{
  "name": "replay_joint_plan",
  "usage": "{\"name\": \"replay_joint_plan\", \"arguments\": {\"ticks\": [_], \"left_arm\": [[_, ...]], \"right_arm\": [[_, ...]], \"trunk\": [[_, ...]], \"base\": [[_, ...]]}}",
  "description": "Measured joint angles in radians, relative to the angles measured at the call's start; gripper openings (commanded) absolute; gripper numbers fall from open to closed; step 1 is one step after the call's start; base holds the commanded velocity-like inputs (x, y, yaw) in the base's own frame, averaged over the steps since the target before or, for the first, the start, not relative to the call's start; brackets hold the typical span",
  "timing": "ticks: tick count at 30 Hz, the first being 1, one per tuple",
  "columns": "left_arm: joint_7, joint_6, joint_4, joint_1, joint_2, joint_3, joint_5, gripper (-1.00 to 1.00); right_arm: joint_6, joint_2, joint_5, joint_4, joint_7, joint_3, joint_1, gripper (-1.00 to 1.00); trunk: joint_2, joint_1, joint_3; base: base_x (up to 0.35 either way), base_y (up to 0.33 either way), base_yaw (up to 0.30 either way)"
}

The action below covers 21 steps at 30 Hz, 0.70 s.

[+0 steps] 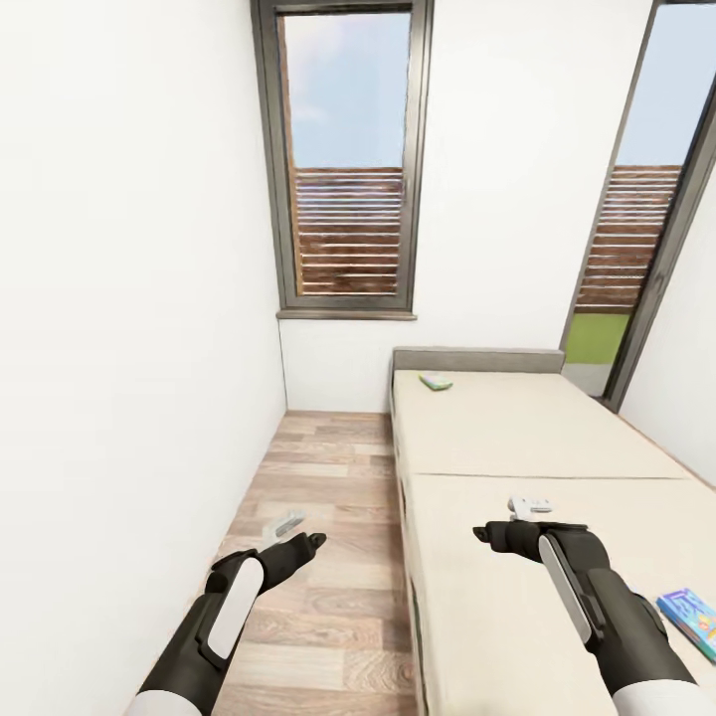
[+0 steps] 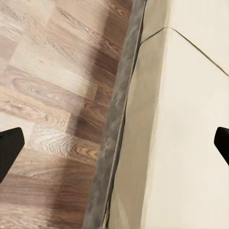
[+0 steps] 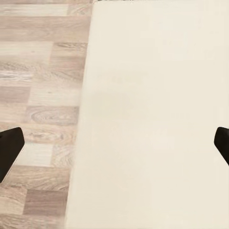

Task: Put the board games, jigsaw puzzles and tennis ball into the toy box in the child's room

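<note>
Grippers, left gripper [image 1: 294, 525] and right gripper [image 1: 527, 507], hang spread and empty; the right should reach squarely over the blue game box [image 1: 691, 621] on the bed [image 1: 517, 428].

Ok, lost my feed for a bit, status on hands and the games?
Both hands open, empty: left hand over floor, right hand over bed. Blue game near right arm, green game far end. Nothing in the way.

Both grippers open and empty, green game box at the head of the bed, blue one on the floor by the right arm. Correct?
One error: the head view shows the blue game box lying on the bed, not the floor. Both the left gripper and right gripper are open and empty; the green game box is near the headboard.
</note>
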Motion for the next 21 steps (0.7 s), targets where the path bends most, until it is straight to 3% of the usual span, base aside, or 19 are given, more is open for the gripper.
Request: {"name": "replay_joint_plan", "arguments": {"ticks": [8, 15, 21], "left_arm": [[0.002, -0.001, 0.000, 0.001, 0.001, -0.001, 0.000, 1.00], [0.003, -0.003, -0.001, 0.003, 0.001, -0.006, -0.003, 1.00], [0.003, -0.004, -0.001, 0.004, 0.001, -0.008, -0.007, 1.00]], "right_arm": [[0.000, 0.001, 0.001, 0.000, 0.000, 0.000, 0.000, 1.00], [0.000, 0.000, 0.001, -0.001, 0.000, 0.000, 0.000, 1.00], [0.000, 0.000, 0.001, -0.001, 0.000, 0.000, 0.000, 1.00]], "trunk": [[0.000, 0.000, 0.000], [0.000, 0.000, 0.000], [0.000, 0.000, 0.000]], "base": [[0.068, 0.269, 0.000], [0.038, 0.064, 0.000], [0.197, 0.053, 0.000]]}}
